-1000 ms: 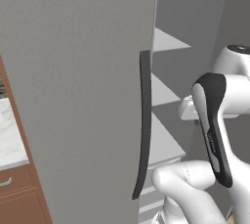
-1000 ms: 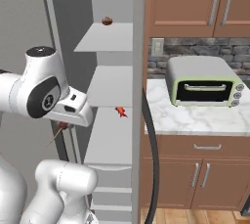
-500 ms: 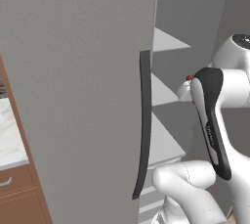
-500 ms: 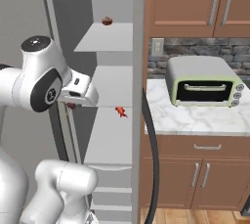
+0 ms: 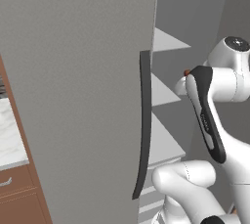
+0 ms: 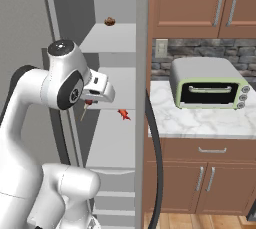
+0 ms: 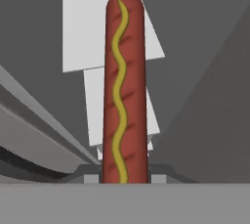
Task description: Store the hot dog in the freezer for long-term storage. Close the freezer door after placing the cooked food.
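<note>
The hot dog (image 7: 124, 88) stands clamped in the tool (image 7: 124, 171), whose jaws are nearly closed on its lower end; in the hand view it rises straight up from between the two tips, reddish-brown with a wavy yellow line of mustard down its length. Seen from the right base view, the tool (image 6: 89, 104) is held in front of the open freezer (image 6: 112, 138), level with the middle white shelf (image 6: 117, 80), and a thin pale stick hangs below it with a red end at the tool. A small red piece (image 6: 123, 115) shows over the shelf just beside the tool; I cannot tell what it is. On the top shelf a rounder dark-brown lump (image 6: 109, 21) sits alone. The freezer door (image 6: 142, 98) stands open, edge-on, its long dark handle (image 6: 155, 163) curving down. In the left base view, the wider fridge door (image 5: 78, 96) is shut. To the right, a pale green toaster oven (image 6: 207, 89) rests on the marble worktop (image 6: 200, 120). No writing can be read.
</note>
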